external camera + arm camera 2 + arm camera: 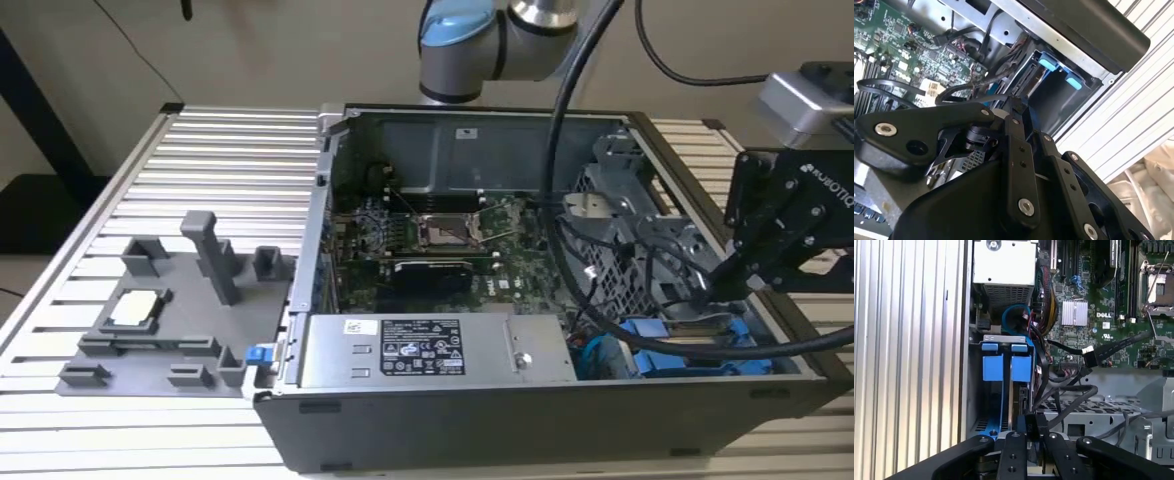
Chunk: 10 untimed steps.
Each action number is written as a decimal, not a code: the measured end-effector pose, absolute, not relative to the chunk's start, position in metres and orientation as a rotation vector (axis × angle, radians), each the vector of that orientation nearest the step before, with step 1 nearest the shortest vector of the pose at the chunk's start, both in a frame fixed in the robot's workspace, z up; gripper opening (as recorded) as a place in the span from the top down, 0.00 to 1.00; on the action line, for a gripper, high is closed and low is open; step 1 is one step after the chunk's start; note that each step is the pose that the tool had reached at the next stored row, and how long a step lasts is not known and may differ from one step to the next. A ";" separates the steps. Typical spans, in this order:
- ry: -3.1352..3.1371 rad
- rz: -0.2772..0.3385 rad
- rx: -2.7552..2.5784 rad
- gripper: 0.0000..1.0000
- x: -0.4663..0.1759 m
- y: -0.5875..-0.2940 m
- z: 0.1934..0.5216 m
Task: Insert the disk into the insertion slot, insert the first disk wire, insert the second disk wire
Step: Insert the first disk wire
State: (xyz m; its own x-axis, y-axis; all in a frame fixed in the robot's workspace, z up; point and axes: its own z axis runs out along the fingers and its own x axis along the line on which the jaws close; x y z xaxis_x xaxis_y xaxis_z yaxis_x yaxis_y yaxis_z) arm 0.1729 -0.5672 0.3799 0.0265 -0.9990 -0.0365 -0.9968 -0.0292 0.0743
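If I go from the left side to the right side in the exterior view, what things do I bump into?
grey parts tray → silver power-supply box → gripper
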 end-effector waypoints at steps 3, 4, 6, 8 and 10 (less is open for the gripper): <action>-2.169 -0.142 2.231 0.81 0.178 -0.569 0.379; -2.172 -0.149 2.234 0.81 0.178 -0.570 0.379; -2.177 -0.164 2.241 0.81 0.179 -0.572 0.377; -2.187 -0.189 2.252 0.81 0.179 -0.573 0.376; -2.195 -0.213 2.262 0.81 0.179 -0.573 0.376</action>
